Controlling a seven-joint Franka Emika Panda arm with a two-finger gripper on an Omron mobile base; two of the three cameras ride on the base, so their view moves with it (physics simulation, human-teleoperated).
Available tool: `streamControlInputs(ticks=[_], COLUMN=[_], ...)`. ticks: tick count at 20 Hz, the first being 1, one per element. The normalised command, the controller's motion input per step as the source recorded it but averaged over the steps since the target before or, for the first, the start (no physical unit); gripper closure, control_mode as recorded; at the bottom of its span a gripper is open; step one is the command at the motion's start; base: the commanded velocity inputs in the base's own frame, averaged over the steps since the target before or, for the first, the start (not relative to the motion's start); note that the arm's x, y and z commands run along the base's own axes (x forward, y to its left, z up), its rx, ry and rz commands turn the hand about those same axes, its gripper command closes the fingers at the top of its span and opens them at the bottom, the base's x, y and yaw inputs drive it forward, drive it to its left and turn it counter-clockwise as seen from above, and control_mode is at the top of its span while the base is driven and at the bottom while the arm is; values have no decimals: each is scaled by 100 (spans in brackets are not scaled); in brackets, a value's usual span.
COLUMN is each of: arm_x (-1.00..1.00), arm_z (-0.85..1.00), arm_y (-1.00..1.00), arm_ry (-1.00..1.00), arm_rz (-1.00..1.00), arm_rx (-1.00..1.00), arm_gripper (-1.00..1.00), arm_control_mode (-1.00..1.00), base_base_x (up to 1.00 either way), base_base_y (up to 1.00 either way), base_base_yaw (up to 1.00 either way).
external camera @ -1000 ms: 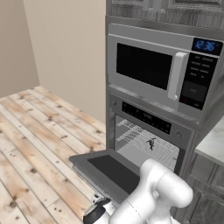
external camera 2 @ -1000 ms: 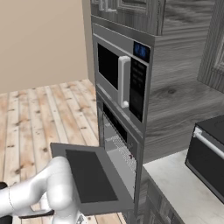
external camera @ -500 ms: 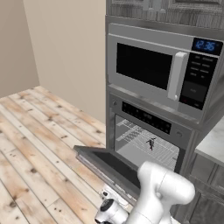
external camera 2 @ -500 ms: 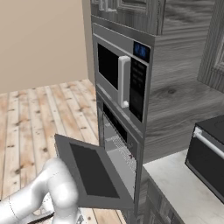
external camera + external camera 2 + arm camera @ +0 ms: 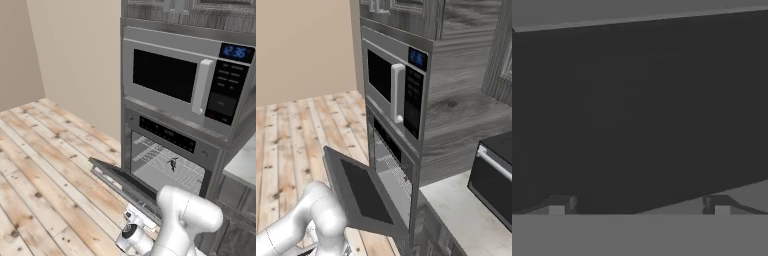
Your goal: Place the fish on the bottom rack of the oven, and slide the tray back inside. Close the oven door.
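Fish (image 5: 173, 163) lies small and dark on the bottom rack (image 5: 167, 167) inside the oven (image 5: 165, 160), which we take as our landmark; the rack sits back within the oven's cavity. Directly above the oven we see the steel microwave (image 5: 182, 82) with its blue clock. The oven door (image 5: 363, 195) hangs partly raised, tilted up from the oven's lower edge, with its dark window panel facing the cavity. Below and in front of the oven, our white arm reaches under the door, and in the hand view the jaws (image 5: 639, 204) stand spread wide, pinching nothing, with the door's dark surface close ahead of them. Wooden floor (image 5: 45, 165) stretches out in front of the oven.
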Motion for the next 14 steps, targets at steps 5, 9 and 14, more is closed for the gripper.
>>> streamControlInputs(ticks=[5, 9, 14], arm_x=[18, 30, 42], arm_z=[96, 84, 64], arm_y=[-100, -100, -100], arm_ry=[-5, 0, 2], arm_rz=[-7, -8, -11], arm_rx=[-1, 0, 0], arm_gripper=[-100, -100, -100], arm_control_mode=[-100, -100, -100], base_base_x=[0, 0, 0], base_base_y=[0, 0, 0], base_base_yaw=[0, 0, 0])
